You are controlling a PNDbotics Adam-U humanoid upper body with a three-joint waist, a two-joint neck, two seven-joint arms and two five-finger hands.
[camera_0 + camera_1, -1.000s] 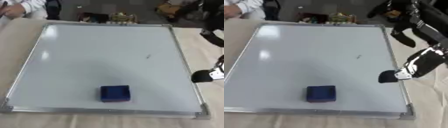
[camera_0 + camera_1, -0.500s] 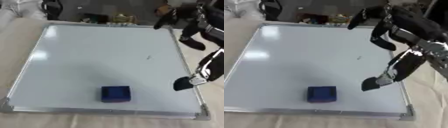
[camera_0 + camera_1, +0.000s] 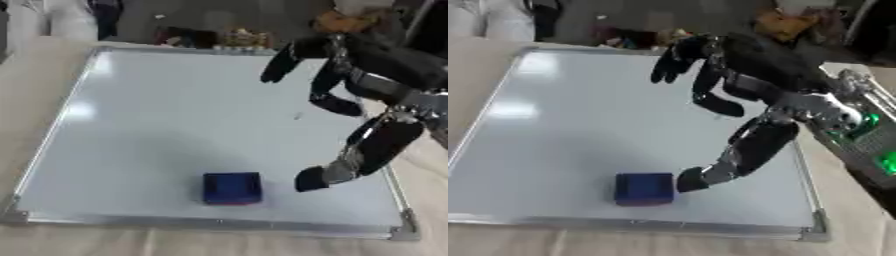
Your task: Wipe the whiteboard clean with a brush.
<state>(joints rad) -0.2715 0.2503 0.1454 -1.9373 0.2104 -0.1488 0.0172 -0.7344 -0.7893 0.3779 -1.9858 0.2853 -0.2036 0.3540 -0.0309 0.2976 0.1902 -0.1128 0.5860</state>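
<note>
A whiteboard (image 3: 157,125) with a silver frame lies flat on the table. A small dark mark (image 3: 297,116) shows right of its middle. The brush, a dark blue block (image 3: 232,188), rests on the board near the front edge. My right hand (image 3: 367,75) hangs over the board's right half, fingers spread and bent, open and holding nothing. Its thumb tip (image 3: 311,179) is low, just right of the blue block and apart from it. My left hand shows in neither view.
Beige table surface (image 3: 35,80) surrounds the board. Small cluttered items (image 3: 227,37) sit beyond the board's far edge. Clothing of people shows at the far left (image 3: 35,20). Green lights glow on my right forearm (image 3: 881,160).
My right hand has come in from the right edge, leftward and down over the board, toward the blue block. The block has not moved.
</note>
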